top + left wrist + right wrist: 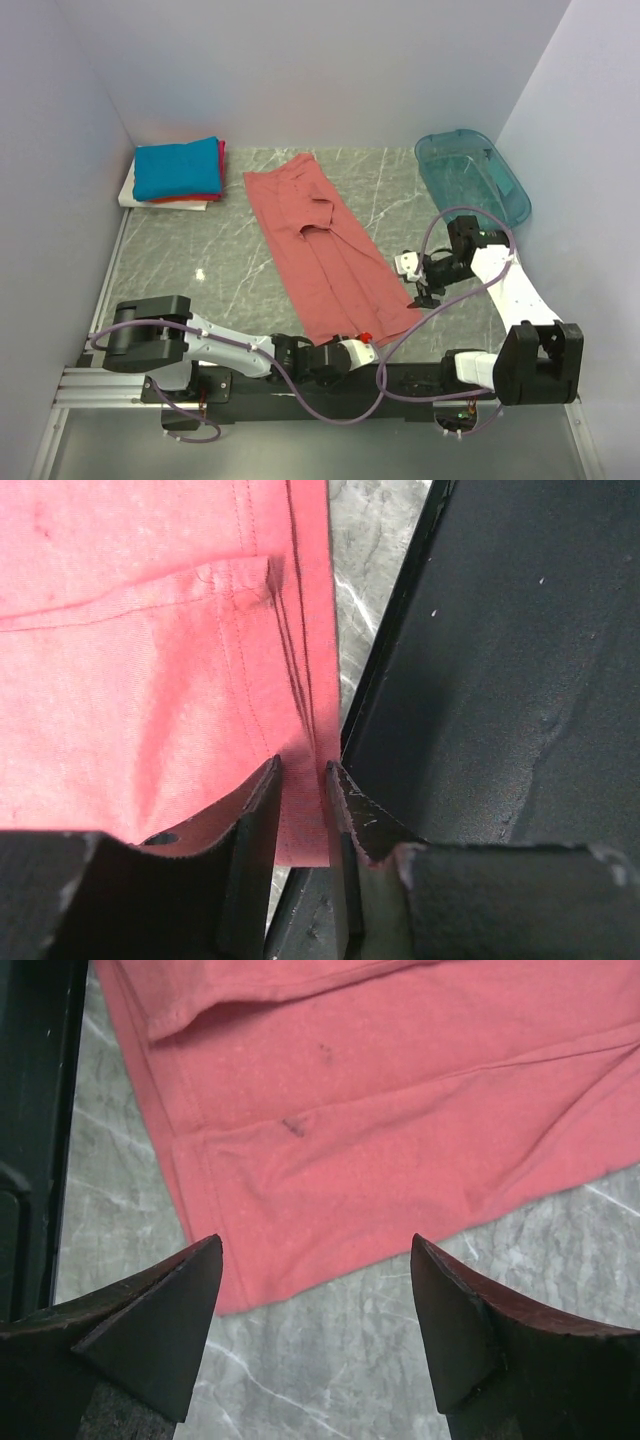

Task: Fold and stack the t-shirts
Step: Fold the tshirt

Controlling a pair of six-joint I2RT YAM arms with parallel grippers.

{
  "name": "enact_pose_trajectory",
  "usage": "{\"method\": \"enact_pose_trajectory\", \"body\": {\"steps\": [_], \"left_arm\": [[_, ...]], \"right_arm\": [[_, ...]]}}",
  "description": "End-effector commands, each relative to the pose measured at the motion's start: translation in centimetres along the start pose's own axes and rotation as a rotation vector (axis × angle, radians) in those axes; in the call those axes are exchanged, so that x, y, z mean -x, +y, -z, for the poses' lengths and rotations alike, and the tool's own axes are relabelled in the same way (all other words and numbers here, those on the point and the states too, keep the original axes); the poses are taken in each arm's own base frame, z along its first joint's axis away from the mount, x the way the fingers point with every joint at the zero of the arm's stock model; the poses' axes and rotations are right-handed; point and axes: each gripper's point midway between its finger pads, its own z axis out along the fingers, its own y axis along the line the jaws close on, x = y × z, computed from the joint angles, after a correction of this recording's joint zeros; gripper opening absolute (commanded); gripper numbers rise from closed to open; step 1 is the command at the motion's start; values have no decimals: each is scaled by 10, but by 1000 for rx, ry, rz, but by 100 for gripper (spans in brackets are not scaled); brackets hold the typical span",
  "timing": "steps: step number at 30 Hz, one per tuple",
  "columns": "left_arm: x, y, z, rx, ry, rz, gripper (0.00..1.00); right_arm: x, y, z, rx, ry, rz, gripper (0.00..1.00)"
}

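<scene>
Left fingers (255, 860), black and wedge-shaped, closing on soft salmon-pink t-shirt (130, 660) hem

Left hand (300, 772) closing on pink t-shirt (140, 650) hem

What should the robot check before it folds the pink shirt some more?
1. Is the left end effector closing on the pink shirt? Ok, the near hem sits between its fingers.
2. Is the right end effector gripping cloth? Not ok, it is open above the shirt's corner.
3. Does the shirt lie in a long strip? Ok.
4. Is the folded stack out of the way? Ok, it is in the far left corner.
5. Is the bin apart from the shirt? Ok.
6. Is the left grip firm enough? Cannot tell.
</scene>
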Motion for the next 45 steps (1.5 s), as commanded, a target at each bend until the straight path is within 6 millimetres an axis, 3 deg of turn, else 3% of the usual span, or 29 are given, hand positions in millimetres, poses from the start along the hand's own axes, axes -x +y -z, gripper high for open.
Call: {"method": "enact_pose_trajectory", "body": {"steps": [1, 4, 8, 13, 18, 27, 34, 36, 40, 42, 44, 45], "left_arm": [[1, -2, 4, 5, -5, 24, 31], [1, -7, 0, -4, 7, 34, 32], [-14, -4, -8, 32, 69, 45, 29], [-14, 3, -5, 67, 43, 74, 16], [3, 4, 6, 51, -44, 124, 1], [15, 1, 14, 16, -127, 180, 1], [19, 5, 20, 9, -171, 226, 1], [21, 6, 23, 1, -185, 239, 1], [21, 8, 25, -7, -204, 261, 1], [22, 10, 27, -9, -213, 273, 1], [21, 13, 27, -12, -220, 295, 1], [21, 14, 28, -15, -223, 306, 1]], "right_arm": [[-8, 12, -1, 55, 29, 18, 82], [-14, 16, -4, 66, 43, 34, 81], [-29, 18, -7, 63, 92, 51, 81], [-40, 32, -15, 102, 109, 63, 79], [-48, 43, -23, 127, 117, 88, 77], [-67, 45, -39, 132, 265, 209, 71], [-70, 50, -52, 145, 303, 279, 63], [-76, 57, -56, 165, 329, 292, 59], [-82, 51, -63, 134, 368, 300, 49], [-84, 50, -65, 128, 374, 297, 38], [-83, 45, -65, 105, 373, 292, 18], [-82, 43, -65, 94, 371, 294, 14]]}}
